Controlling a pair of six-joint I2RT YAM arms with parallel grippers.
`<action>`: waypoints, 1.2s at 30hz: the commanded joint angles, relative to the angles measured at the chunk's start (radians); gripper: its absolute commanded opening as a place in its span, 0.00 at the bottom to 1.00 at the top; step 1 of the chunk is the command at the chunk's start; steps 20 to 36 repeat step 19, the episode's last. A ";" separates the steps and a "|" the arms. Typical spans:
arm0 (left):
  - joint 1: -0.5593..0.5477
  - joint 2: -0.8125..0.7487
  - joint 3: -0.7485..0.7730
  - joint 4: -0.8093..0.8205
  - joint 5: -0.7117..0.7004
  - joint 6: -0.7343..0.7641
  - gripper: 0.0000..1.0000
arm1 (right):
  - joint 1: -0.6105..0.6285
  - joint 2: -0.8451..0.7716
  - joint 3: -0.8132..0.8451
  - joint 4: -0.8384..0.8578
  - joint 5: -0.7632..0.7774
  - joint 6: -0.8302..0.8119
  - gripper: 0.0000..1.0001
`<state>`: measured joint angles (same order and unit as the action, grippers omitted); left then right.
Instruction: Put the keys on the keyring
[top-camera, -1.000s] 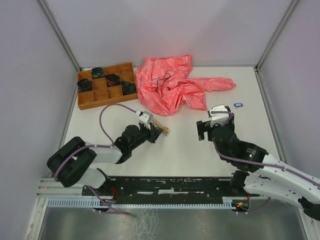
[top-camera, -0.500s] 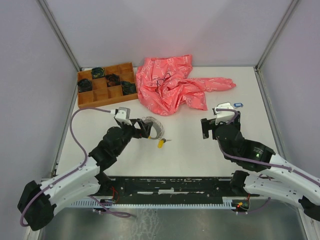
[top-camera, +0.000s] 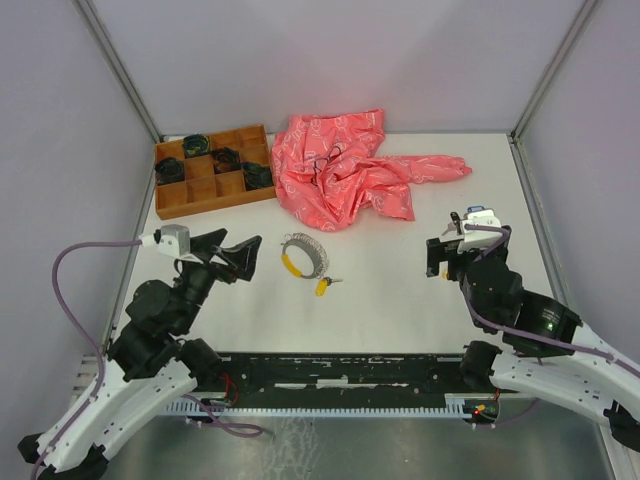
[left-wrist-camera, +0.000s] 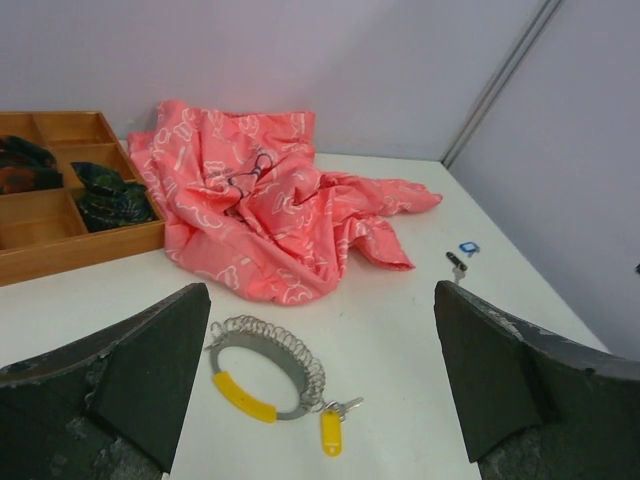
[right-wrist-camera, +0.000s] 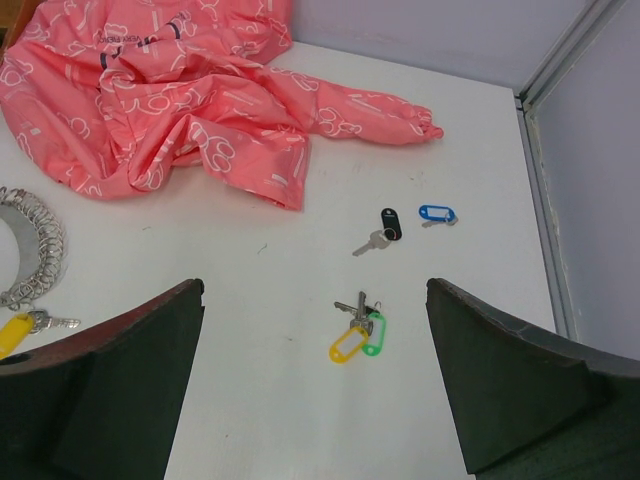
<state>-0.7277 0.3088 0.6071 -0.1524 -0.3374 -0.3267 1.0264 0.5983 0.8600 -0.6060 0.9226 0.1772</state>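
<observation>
Left gripper (top-camera: 232, 250): your fingers are spread wide, gripping nothing.
Right gripper (right-wrist-camera: 312, 288): spread wide too, empty (loose keys (right-wrist-camera: 355, 335) lie below).
Keyring (left-wrist-camera: 305, 372): flat, with a yellow-tagged key (left-wrist-camera: 330, 432) touching it.

Change over the last second, seen from above. The left gripper (left-wrist-camera: 320, 292), earlier closed around the keyring (left-wrist-camera: 311, 372) over the middle of the bench (top-camera: 400, 300), now stands with its jaws wide apart and empty. It has drawn back toward the bench's left edge, well apart from the ring. The keyring, once lifted, lies flat near the bench's middle, with a yellow-tagged key (top-camera: 322, 287) touching its near side. The right gripper (right-wrist-camera: 312, 288) has shifted toward the right edge.
</observation>
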 joint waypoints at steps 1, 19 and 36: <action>0.002 0.023 0.039 -0.140 -0.036 0.127 0.99 | -0.001 -0.023 -0.009 0.049 0.058 -0.048 1.00; 0.002 0.015 -0.007 -0.163 -0.026 0.110 0.99 | -0.001 0.049 0.008 0.058 0.024 -0.060 1.00; 0.002 0.015 -0.007 -0.163 -0.026 0.110 0.99 | -0.001 0.049 0.008 0.058 0.024 -0.060 1.00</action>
